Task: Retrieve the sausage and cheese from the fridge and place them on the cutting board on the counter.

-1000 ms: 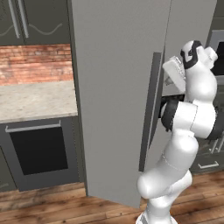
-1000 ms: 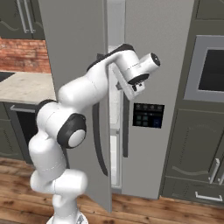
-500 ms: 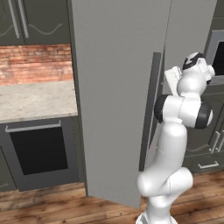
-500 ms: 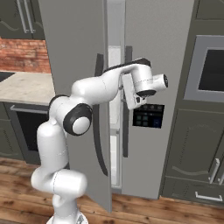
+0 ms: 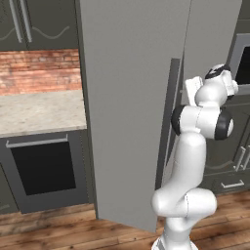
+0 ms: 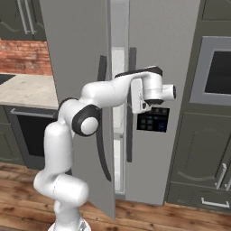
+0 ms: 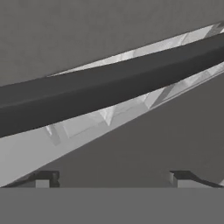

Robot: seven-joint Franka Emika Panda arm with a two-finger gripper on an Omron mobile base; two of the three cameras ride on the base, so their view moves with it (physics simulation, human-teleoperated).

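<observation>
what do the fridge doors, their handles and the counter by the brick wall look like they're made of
Fridge doors: flat matte grey with no shine, like painted or brushed metal, though the render leaves it open. Handles: dark, smooth curved bars, maybe plastic or coated metal. Countertop: pale beige with fine speckles, like stone.

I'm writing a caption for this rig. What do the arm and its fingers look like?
The arm is glossy white with rounded, tubular segments and dark grey to black bands at the joints. No cables or markings show. The fingers are small, dark, blocky tips.
</observation>
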